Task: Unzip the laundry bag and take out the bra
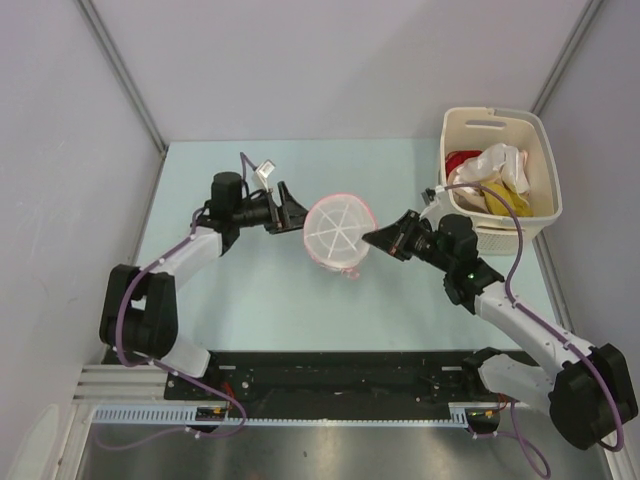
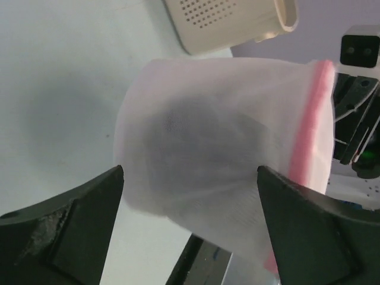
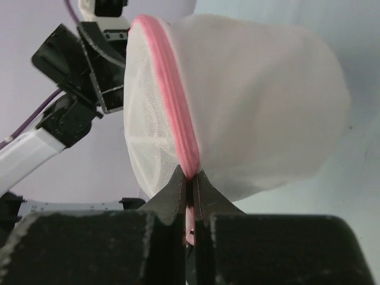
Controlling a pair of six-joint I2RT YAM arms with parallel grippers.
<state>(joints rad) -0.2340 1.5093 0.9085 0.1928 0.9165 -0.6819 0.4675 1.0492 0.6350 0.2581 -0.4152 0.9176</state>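
Right wrist view: right claw [image 3: 191,178] is noted clenched on the pink zipper trim [image 3: 169,89] of the laundry bag [image 3: 267,101], which is held up over mid-table [image 1: 260,290] between the arms. Whether the slider itself is pinched cannot be told. Left claw [image 2: 190,178] is spread wide, with the bag just beyond its fingers. Step judged: unzipping, bag apparently shut. Next, the mesh should be anchored and the zipper drawn round the rim. Bra [image 2: 178,130] is seen only as a dark blur inside.
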